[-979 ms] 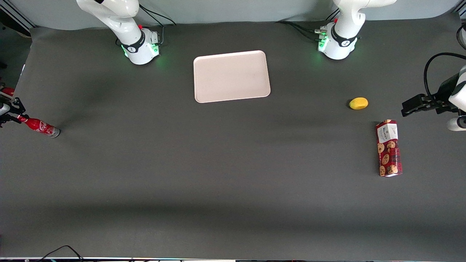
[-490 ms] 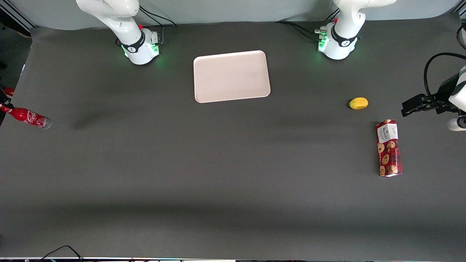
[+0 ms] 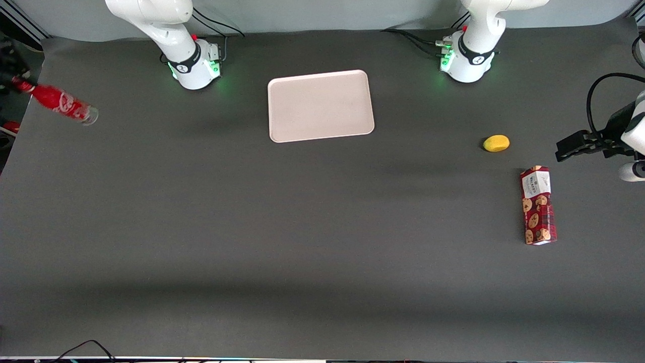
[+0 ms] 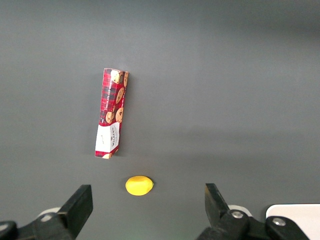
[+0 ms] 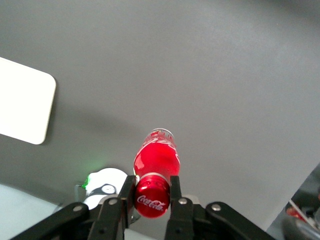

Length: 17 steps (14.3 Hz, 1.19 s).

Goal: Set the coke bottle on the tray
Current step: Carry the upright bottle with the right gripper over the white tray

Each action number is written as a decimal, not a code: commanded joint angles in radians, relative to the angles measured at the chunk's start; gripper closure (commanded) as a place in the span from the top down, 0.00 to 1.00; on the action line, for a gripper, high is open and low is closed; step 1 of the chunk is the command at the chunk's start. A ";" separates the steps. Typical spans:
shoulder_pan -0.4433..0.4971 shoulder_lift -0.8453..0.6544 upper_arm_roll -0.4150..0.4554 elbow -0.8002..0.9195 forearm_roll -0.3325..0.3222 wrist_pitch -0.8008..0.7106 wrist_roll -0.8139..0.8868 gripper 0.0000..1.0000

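The tool (image 5: pixel 151 196) grips the small red coke bottle (image 3: pixel 64 104) by its cap, above the working arm's end of the tabletop (image 3: pixel 302 227), well apart from the flat pinkish-white tray (image 3: pixel 320 105).

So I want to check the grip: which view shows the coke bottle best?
The right wrist view: the hand is shut on the coke bottle at its cap. The front view shows it small at the working arm's end. The left wrist view misses it.

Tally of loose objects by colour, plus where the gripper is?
Red: 2, coke bottle, cookie box
Yellow: 1, lemon-like fruit
Pinkish-white: 1, tray
Total: 4
Gripper shut on the coke bottle's cap, above the working arm's end of the table.
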 commanded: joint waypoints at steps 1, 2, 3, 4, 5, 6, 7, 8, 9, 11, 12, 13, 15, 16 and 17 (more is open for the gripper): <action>-0.020 0.005 0.179 0.029 0.115 -0.065 0.335 0.00; -0.020 0.005 0.228 0.006 0.199 -0.062 0.483 0.00; -0.020 0.008 0.301 -0.014 0.243 -0.037 0.616 0.00; -0.020 0.012 0.383 -0.030 0.255 0.009 0.719 0.00; -0.020 0.015 0.449 -0.059 0.271 0.055 0.808 0.00; -0.020 0.012 0.509 -0.098 0.295 0.114 0.888 0.00; -0.019 0.009 0.561 -0.155 0.321 0.179 0.957 0.00; -0.019 -0.002 0.622 -0.222 0.340 0.257 1.033 0.00; -0.017 -0.013 0.682 -0.297 0.353 0.346 1.103 0.00; -0.016 -0.034 0.814 -0.445 0.373 0.524 1.235 0.00; -0.013 -0.039 0.857 -0.511 0.377 0.596 1.295 0.00; -0.009 -0.042 0.901 -0.571 0.377 0.660 1.337 0.00; -0.008 -0.044 0.948 -0.669 0.375 0.750 1.357 0.00; -0.006 -0.069 0.986 -0.723 0.375 0.800 1.384 0.00; -0.008 -0.093 1.017 -0.773 0.378 0.858 1.392 0.00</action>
